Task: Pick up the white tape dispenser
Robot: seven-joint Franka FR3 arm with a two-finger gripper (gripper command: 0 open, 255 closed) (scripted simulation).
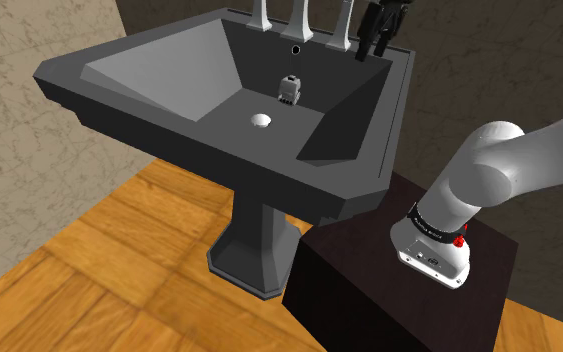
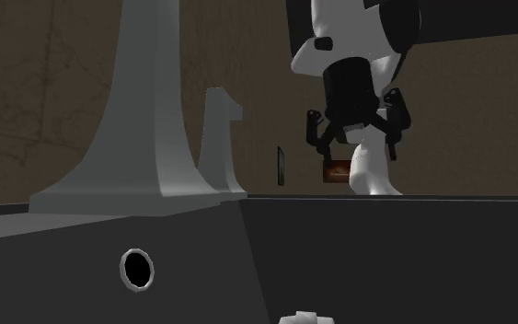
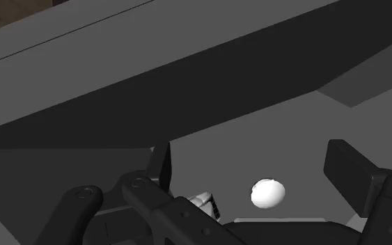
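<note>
The gripper (image 1: pixel 377 48) hangs above the back rim of the dark sink (image 1: pixel 119 62), its fingers spread wide, holding and touching nothing. It is just beside the tap (image 1: pixel 343 28) at the shoulder view's right. Below it the basin walls slope steeply down to a flat floor. There the white tape dispenser (image 1: pixel 289 90) stands near the back wall, close to the white drain (image 1: pixel 260 120), with bare floor around it.
</note>
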